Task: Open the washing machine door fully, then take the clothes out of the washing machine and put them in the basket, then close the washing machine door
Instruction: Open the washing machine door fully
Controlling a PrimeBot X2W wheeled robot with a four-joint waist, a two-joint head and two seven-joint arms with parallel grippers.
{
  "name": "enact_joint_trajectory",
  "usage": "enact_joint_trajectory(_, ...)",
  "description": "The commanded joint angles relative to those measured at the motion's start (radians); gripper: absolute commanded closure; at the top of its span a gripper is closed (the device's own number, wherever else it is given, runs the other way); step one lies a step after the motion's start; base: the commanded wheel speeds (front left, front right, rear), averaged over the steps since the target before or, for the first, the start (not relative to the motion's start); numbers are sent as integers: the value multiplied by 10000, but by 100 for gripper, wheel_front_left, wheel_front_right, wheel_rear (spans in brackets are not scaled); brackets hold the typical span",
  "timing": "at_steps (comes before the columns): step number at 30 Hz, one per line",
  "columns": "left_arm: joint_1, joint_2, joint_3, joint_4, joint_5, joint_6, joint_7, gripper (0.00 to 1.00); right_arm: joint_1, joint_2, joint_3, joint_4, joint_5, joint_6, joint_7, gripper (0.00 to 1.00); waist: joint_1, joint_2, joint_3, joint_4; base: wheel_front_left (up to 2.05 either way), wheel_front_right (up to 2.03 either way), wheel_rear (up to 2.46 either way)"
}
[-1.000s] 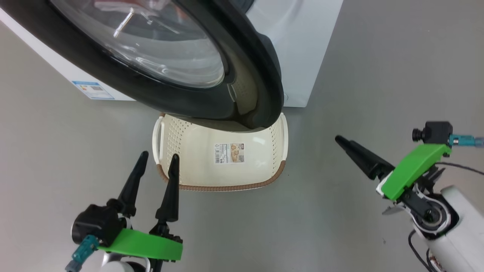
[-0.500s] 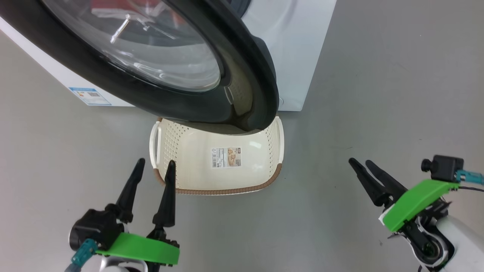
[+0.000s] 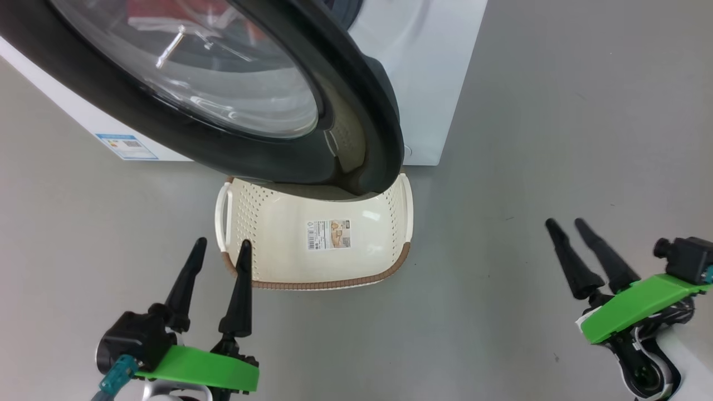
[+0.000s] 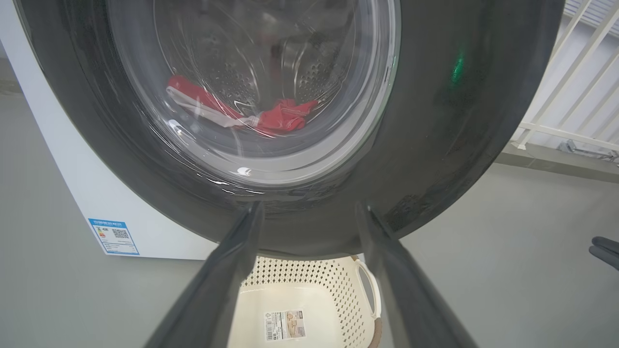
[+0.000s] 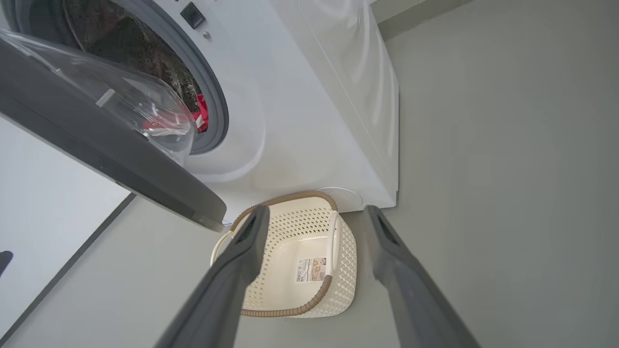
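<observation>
Head view: the washing machine door point(image 3: 356, 117), partly open, occupies 10 to 12 o'clock. The basket point(image 3: 323, 284) stands on the floor point(image 3: 529, 139) just below it, at centre. The left gripper point(image 3: 223, 242) sits at 7 o'clock and the right gripper point(image 3: 565, 221) at 4 o'clock. Both have fingers spread wide and hold nothing.

The left wrist view resolves the clothes point(image 4: 283, 118) as red fabric with white trim inside the washing machine point(image 4: 63, 159), behind the door glass. In the head view they are a red smear at 11 o'clock. The right wrist view exposes the gap between door and machine.

In the head view the door hides the basket's far end, and the frame cuts the door off at 12 o'clock.
</observation>
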Motion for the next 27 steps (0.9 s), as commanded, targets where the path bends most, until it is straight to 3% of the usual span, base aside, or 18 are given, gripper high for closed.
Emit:
enact_joint_trajectory(1,148,112,354,-183,107,-102,-78,0,343,-24,-115,-271,-420,75,-128,0,0,0,9,-11,0,0,0)
enact_joint_trajectory(17,30,112,365,-136,167,-139,-78,0,1861,1705,-3612,-1433,-5818,75,-132,0,0,0,62,-7,0,0,0)
enact_joint_trajectory(27,44,112,370,-266,156,-109,-78,0,2510,2612,-5040,-2312,-7819,75,-133,0,0,0,41,73,0,0,0)
